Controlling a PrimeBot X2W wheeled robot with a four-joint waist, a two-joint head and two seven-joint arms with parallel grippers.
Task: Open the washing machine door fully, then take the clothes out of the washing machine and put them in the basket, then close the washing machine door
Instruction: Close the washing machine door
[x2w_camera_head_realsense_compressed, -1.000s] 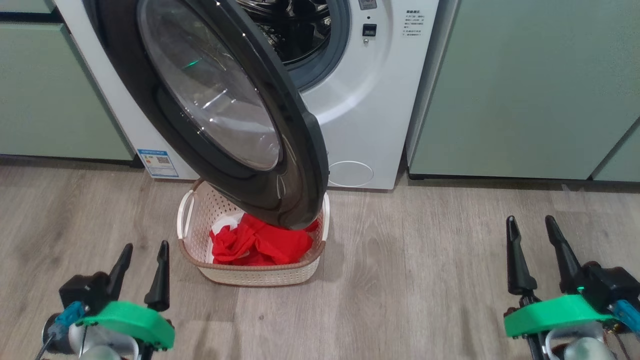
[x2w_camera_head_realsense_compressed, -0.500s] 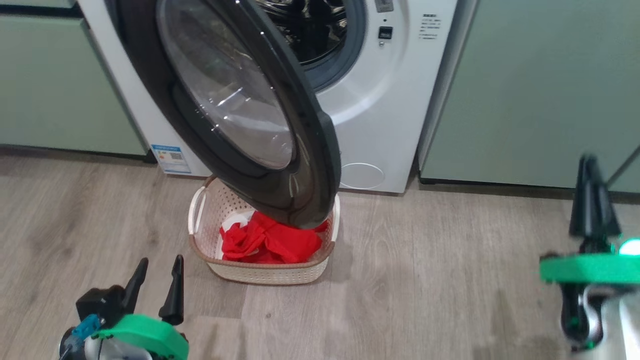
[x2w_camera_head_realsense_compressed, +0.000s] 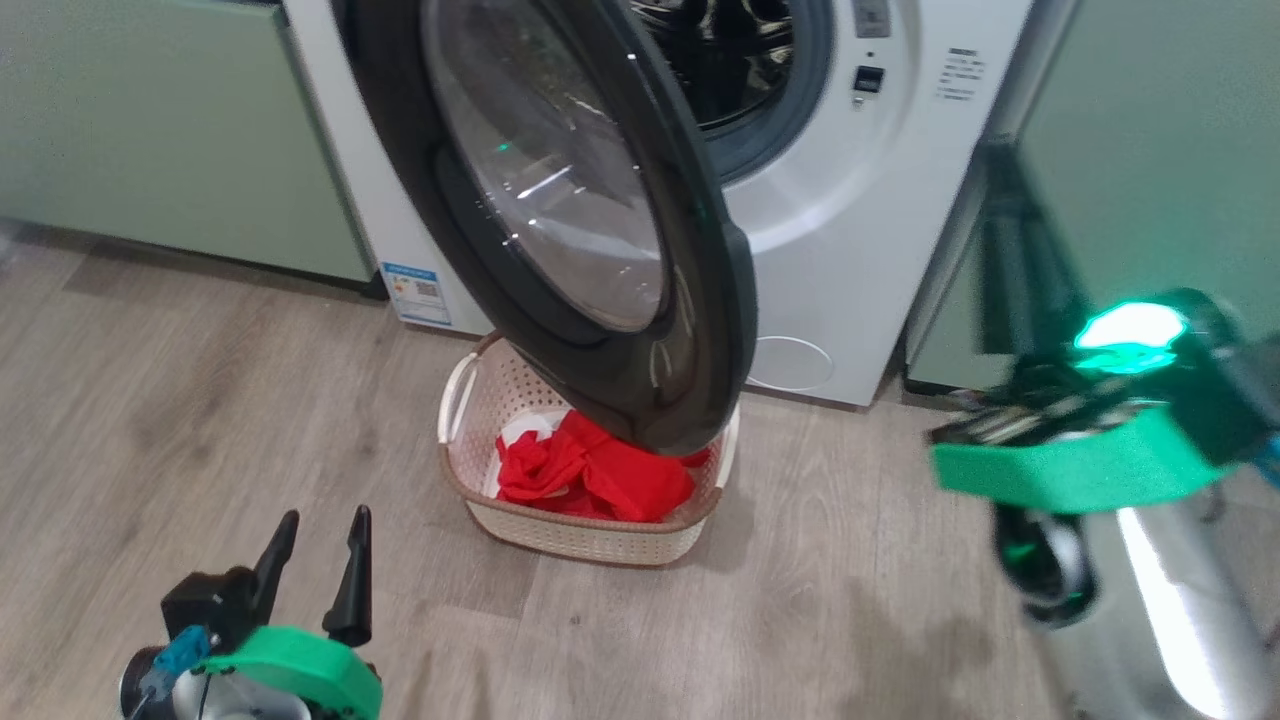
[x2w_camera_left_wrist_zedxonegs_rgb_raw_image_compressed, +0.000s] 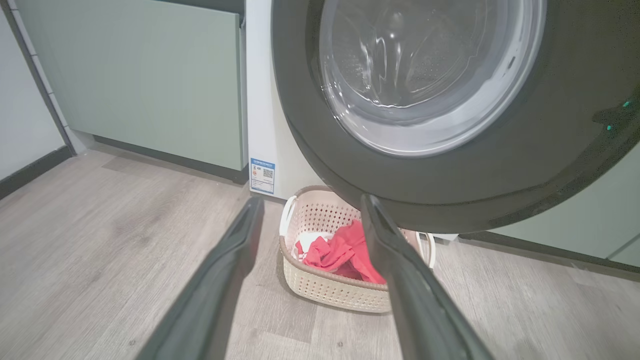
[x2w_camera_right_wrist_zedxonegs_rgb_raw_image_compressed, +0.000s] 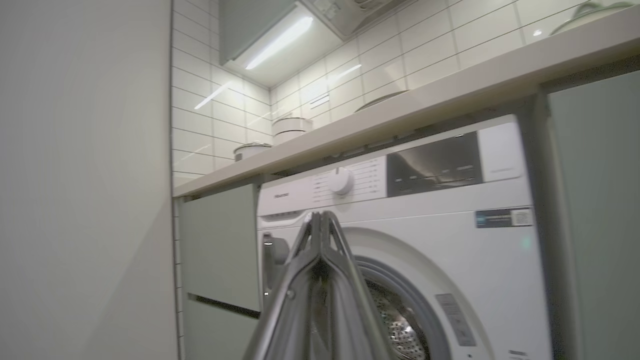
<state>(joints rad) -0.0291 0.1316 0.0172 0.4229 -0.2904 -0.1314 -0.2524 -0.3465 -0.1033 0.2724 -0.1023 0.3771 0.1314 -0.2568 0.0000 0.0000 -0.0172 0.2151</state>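
While the left jaws gape empty, the right jaws meet empty

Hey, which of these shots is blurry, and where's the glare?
Head view: the right gripper is smeared by motion blur, its green light flaring; the washing machine door carries streaky highlights. Left wrist view: sharp, with reflections across the door. Right wrist view: slightly soft, a bright strip light overhead.
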